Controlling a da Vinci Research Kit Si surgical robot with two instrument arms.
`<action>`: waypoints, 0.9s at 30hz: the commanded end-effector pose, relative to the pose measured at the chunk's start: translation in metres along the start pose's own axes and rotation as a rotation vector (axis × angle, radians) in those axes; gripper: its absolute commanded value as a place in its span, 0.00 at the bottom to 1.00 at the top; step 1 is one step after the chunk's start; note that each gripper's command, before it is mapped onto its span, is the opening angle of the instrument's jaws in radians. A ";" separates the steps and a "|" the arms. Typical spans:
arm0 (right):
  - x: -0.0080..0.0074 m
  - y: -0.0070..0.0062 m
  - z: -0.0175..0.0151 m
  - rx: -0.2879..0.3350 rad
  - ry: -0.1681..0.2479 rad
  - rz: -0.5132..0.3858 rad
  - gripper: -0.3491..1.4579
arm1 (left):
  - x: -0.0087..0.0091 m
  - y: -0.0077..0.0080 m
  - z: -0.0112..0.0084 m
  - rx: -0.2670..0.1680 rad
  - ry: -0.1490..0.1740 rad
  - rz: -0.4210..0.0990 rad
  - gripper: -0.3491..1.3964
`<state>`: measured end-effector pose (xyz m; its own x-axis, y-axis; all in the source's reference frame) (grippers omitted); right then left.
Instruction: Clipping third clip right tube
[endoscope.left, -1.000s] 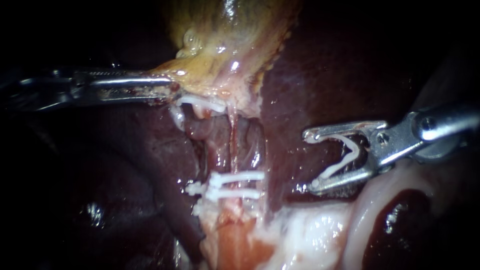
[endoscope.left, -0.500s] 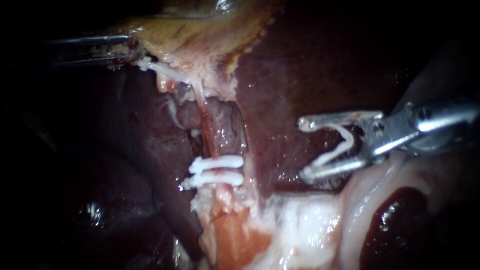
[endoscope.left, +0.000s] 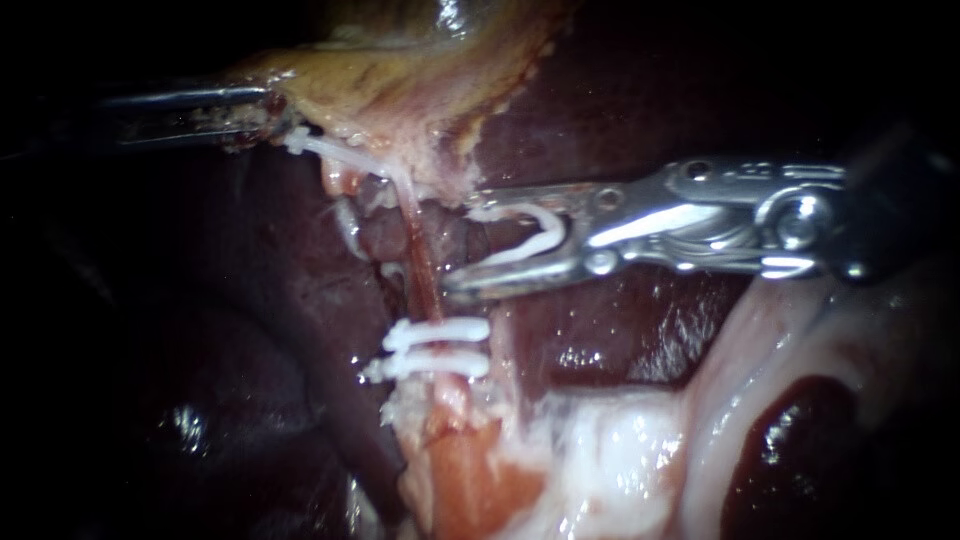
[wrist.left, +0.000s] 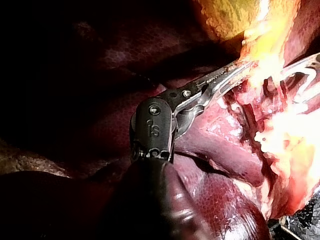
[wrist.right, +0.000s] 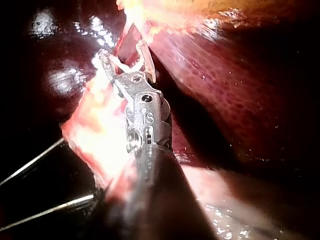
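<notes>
A thin reddish tube (endoscope.left: 421, 272) runs down from the yellow gallbladder (endoscope.left: 400, 70) and carries two white clips (endoscope.left: 440, 345) low on it. My right instrument (endoscope.left: 460, 243) comes in level from the right. Its jaws stand apart and hold an open white clip (endoscope.left: 530, 233), which also shows in the right wrist view (wrist.right: 132, 62). The jaw tips reach the tube's right side, above the two clips. My left instrument (endoscope.left: 262, 112) is shut on the gallbladder's lower edge at the upper left, holding it taut (wrist.left: 235, 72).
Dark red liver (endoscope.left: 640, 110) lies behind and on both sides of the tube. Pale white and pink tissue (endoscope.left: 620, 450) lies under my right instrument's shaft. A second whitish strand (endoscope.left: 348, 225) sits left of the tube.
My right instrument has moved left with its open clip, from the liver surface up to the tube. Earlier my left instrument pulled the gallbladder edge up and left, stretching the tube.
</notes>
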<state>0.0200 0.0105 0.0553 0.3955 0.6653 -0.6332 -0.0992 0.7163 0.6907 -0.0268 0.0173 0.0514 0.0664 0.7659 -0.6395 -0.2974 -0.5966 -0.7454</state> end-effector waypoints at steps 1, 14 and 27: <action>0.0002 0.0001 0.0006 -0.001 0.015 0.004 0.47 | 0.0000 0.0000 0.0000 0.000 0.000 0.000 0.00; 0.0031 -0.0034 0.0018 0.193 0.173 0.101 0.46 | -0.0003 0.0000 0.0004 0.005 0.002 0.002 0.00; 0.0052 -0.0043 0.0001 0.237 0.206 0.108 0.32 | -0.0003 0.0001 0.0005 0.006 0.002 0.002 0.00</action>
<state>0.0225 0.0109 0.0490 0.1991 0.7806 -0.5924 0.0950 0.5863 0.8045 -0.0273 0.0172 0.0516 0.0676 0.7642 -0.6414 -0.3031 -0.5968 -0.7430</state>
